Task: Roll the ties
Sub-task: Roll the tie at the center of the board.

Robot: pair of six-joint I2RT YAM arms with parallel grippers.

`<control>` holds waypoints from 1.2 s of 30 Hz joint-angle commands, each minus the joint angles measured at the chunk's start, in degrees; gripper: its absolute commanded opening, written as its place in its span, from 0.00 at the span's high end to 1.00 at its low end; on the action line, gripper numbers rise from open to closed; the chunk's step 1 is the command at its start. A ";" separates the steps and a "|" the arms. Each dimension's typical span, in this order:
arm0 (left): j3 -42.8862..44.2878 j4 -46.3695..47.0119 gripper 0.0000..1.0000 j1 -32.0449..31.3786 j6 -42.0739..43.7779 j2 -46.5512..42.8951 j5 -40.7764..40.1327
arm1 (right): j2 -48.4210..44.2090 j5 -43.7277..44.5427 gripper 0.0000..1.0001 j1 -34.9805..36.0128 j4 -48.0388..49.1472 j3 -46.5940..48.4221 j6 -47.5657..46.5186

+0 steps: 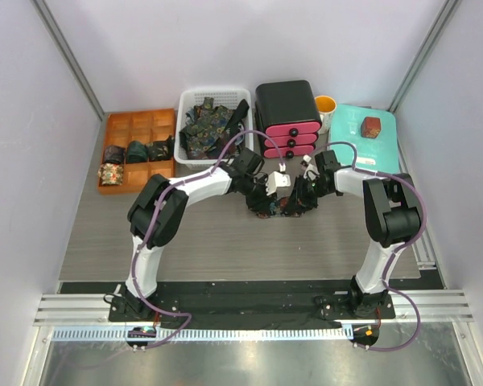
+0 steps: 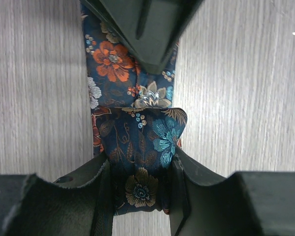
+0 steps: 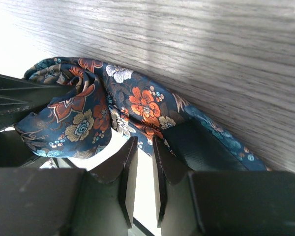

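A dark blue tie with orange and white flowers (image 1: pixel 280 209) lies on the grey wood table between the two grippers. In the left wrist view its end is wound into a small roll, and my left gripper (image 2: pixel 141 158) is shut on that roll. The flat length of the tie (image 2: pixel 113 59) runs away from the roll under my right gripper (image 2: pixel 147 29). In the right wrist view the right gripper (image 3: pixel 145 142) has its jaws nearly together, with the tips still apart at the edge of the tie (image 3: pixel 142 103). In the top view the left gripper (image 1: pixel 267 203) and right gripper (image 1: pixel 295 201) almost touch.
An orange divided tray (image 1: pixel 137 129) at back left holds several rolled ties (image 1: pixel 137 150). Beside it a white basket (image 1: pixel 213 93) holds loose ties. A black and pink drawer unit (image 1: pixel 287 117), an orange cup (image 1: pixel 325 104) and a teal tray (image 1: pixel 362 153) with a red-brown box (image 1: pixel 371 126) stand behind.
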 commanded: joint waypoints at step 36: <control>9.90 -16.10 0.78 -1.45 7.22 8.90 -8.80 | 2.00 -10.27 0.90 1.06 15.98 -3.26 16.77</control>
